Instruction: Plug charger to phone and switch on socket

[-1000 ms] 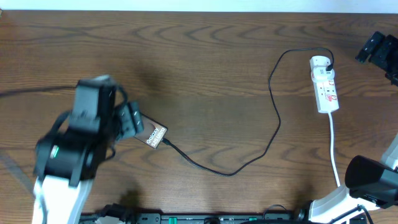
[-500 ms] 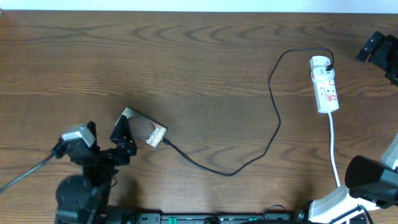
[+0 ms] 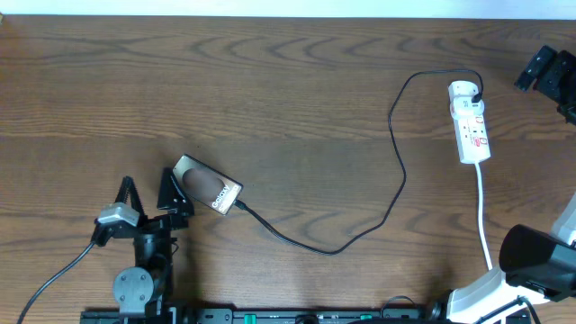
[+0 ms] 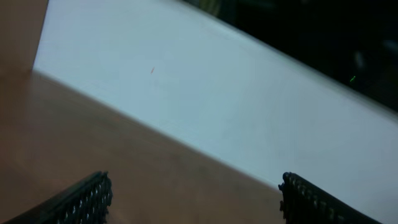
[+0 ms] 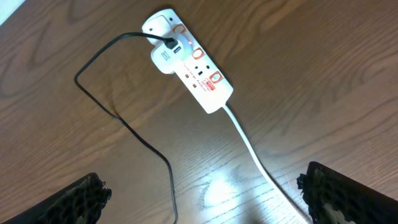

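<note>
From above, the socket point(image 3: 470, 124) lies near the table's point(image 3: 288, 72) far right edge. Its thick white cord point(image 3: 484, 216) runs toward the near edge. The white charger point(image 3: 396, 180) is in the socket's far end, with the cable's black plug in it. From there the thin cable loops left and sweeps down and across, well away from the socket, to the phone point(image 3: 209, 185). The tip meets the phone's short end, though I cannot tell how deep it sits. The phone lies flat and slanted, far to the left of the socket. Farther left is the left gripper point(image 3: 148, 189), with its jaws spread and nothing between them. One finger is just beside the phone's other end, and I cannot make out any contact. The right gripper point(image 3: 543, 70) shows as a dark shape just right of the socket, cut off by the picture's edge.

The left wrist camera shows neither socket nor phone. It shows only two ribbed fingertips point(image 4: 81, 199) set wide apart, blurred wood, and a pale surface point(image 4: 217, 93) behind.

The right wrist camera brings the socket close. Its red switches point(image 5: 216, 78) and the seated plug are plain, but the switch positions are too small to read. The fingers point(image 5: 84, 199) stand wide apart with only bare wood and the cord between them.
</note>
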Robot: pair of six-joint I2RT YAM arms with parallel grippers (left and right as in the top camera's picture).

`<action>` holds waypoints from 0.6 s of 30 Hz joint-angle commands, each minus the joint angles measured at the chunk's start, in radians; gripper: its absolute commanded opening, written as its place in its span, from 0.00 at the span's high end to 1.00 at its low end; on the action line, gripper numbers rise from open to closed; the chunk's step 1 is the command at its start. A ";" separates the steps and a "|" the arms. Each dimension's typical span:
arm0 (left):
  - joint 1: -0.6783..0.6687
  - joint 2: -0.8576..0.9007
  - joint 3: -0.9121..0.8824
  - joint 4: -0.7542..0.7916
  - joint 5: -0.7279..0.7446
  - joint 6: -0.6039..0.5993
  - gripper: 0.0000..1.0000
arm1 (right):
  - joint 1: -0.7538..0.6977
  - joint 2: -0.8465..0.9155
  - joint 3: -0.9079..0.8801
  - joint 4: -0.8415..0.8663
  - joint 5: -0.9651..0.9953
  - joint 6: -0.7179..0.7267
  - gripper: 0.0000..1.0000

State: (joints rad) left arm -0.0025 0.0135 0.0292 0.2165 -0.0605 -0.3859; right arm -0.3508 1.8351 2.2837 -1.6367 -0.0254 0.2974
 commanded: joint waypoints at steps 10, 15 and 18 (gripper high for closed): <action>0.039 -0.012 -0.025 -0.291 0.084 0.140 0.15 | 0.005 -0.003 0.006 -0.002 0.012 0.013 0.01; 0.039 -0.012 -0.025 -0.291 0.084 0.196 0.15 | 0.005 -0.003 0.006 -0.002 0.012 0.013 0.01; 0.039 -0.012 -0.025 -0.291 0.084 0.203 0.14 | 0.005 -0.003 0.006 -0.002 0.012 0.013 0.01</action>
State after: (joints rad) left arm 0.0311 0.0101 0.0185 -0.0280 0.0212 -0.2363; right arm -0.3508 1.8355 2.2837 -1.6375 -0.0254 0.2974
